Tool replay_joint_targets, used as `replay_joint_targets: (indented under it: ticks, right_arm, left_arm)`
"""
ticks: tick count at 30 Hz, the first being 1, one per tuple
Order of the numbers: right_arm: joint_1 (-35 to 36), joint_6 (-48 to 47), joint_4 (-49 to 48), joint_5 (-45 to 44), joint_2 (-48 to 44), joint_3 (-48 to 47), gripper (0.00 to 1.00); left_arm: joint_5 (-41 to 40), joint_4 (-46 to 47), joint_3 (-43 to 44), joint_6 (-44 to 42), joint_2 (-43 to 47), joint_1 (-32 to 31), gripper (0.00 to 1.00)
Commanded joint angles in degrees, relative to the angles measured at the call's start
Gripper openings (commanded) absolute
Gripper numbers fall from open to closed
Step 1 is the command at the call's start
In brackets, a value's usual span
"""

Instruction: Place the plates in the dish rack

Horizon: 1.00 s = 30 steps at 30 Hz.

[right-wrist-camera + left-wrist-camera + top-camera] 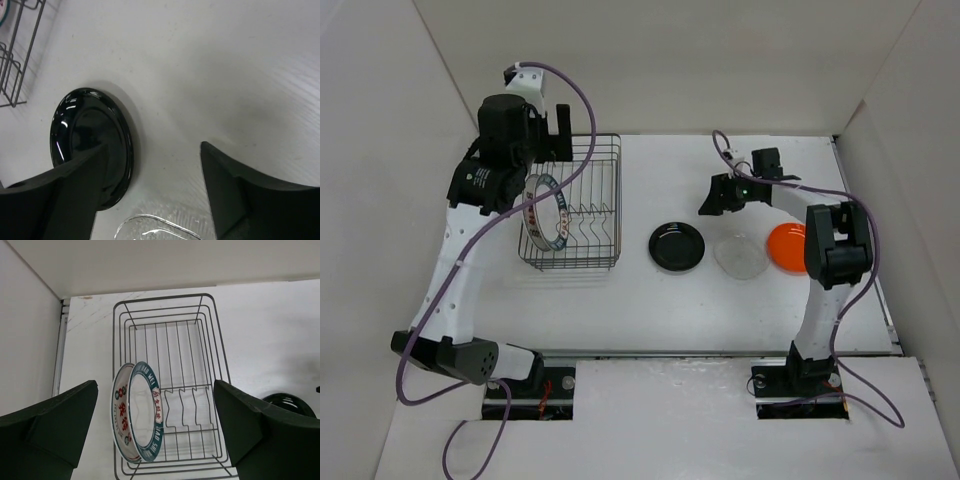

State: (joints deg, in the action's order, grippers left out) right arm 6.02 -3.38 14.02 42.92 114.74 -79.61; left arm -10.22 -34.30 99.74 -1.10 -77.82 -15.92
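left gripper (pixel 155 385): jaws gaping wide, holding nothing, hovering over the far end of the dish rack (pixel 592 185)
right gripper (pixel 152 146): jaws also spread wide, gripping nothing, hanging above bare worktop (pixel 650 310)
green-rimmed plate (pixel 150 412): standing on edge inside the dish rack, below the left gripper and on its near side
red-green marked plate (pixel 121 412): standing on edge too, leaning against the green-rimmed plate, at the rack end on the left gripper's left
prongs (pixel 182 407): sitting to the right of the two racked plates, carrying no plate
black plate (pixel 85 145): lying flat on the worktop to the right gripper's left and slightly nearer, its edge disappearing behind one finger in the right wrist view; cannot tell if it is touching
clear plate (pixel 740 255): lying flat on the near side of the right gripper, just beside the black plate
orange plate (pixel 787 247): lying to the right gripper's right, the right arm partly covering it
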Motion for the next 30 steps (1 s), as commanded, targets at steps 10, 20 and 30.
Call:
replay_joint_targets:
  ticks: [10, 20, 30]
  right_arm:
    - [4.26, -5.68, 7.69, 0.85, 5.23, -3.00, 0.63]
    - [7.24, -4.97, 9.62, -0.72, 5.23, -0.46, 0.53]
    - [7.78, -3.92, 11.20, -1.43, 5.76, 0.78, 0.36]
  left_arm:
    - [5.56, -4.54, 2.03, -0.39, -0.66, 0.10, 1.00]
    - [6.09, -5.07, 0.98, 0.14, -1.19, 0.10, 1.00]
    - [6.09, -5.07, 0.98, 0.14, -1.19, 0.10, 1.00]
